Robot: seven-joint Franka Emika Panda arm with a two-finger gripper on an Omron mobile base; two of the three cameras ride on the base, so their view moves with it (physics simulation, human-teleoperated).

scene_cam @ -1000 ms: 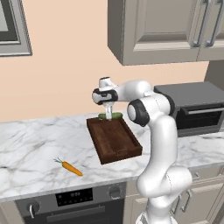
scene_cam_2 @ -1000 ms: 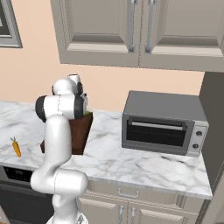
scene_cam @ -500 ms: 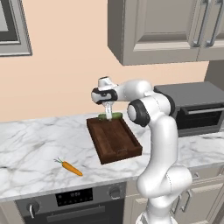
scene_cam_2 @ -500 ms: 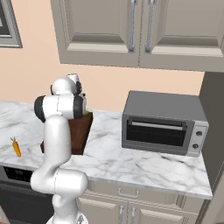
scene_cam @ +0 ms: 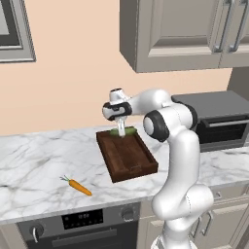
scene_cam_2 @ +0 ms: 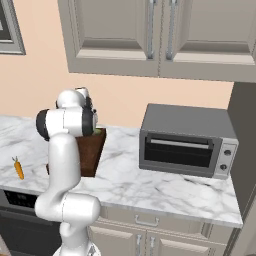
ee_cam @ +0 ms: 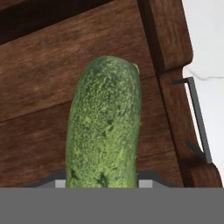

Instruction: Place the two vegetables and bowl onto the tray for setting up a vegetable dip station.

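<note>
Marble counter (scene_cam: pixel 44 160), white with grey veins, runs under a peach wall and grey cabinets (scene_cam: pixel 180 29) in the left base view. Over its middle the gripper (scene_cam: pixel 120 131) points down at the far end of the tray (scene_cam: pixel 127 156), a dark brown wooden rectangle with a raised rim. A bit of green, the cucumber (scene_cam: pixel 127 131), shows right at the fingertips, at the tray's far rim. Well off to the gripper's left and nearer the counter's front edge lies the carrot (scene_cam: pixel 78 186), orange with a small green tip, alone on the marble. Off to the gripper's right, behind the arm, stands a grey microwave (scene_cam: pixel 219 119). Below the counter's front edge sits an oven panel with knobs (scene_cam: pixel 80 221).

From the right base view the arm's dark joints cover the hand, and the tray (scene_cam_2: pixel 92 152) shows as a brown block behind the forearm with a sliver of green at its top edge. The carrot (scene_cam_2: pixel 19 169) lies on the marble far to the left of the arm. The microwave (scene_cam_2: pixel 187 142) sits well apart to the right.

Looking along the hand, the cucumber (ee_cam: pixel 105 131) rises straight up from between the fingertips, which are pinched on its near end. Beneath it are the tray's wooden floor (ee_cam: pixel 39 113) and its rim, with a thin metal handle (ee_cam: pixel 197 122) at the short end to the right and white marble beyond.
</note>
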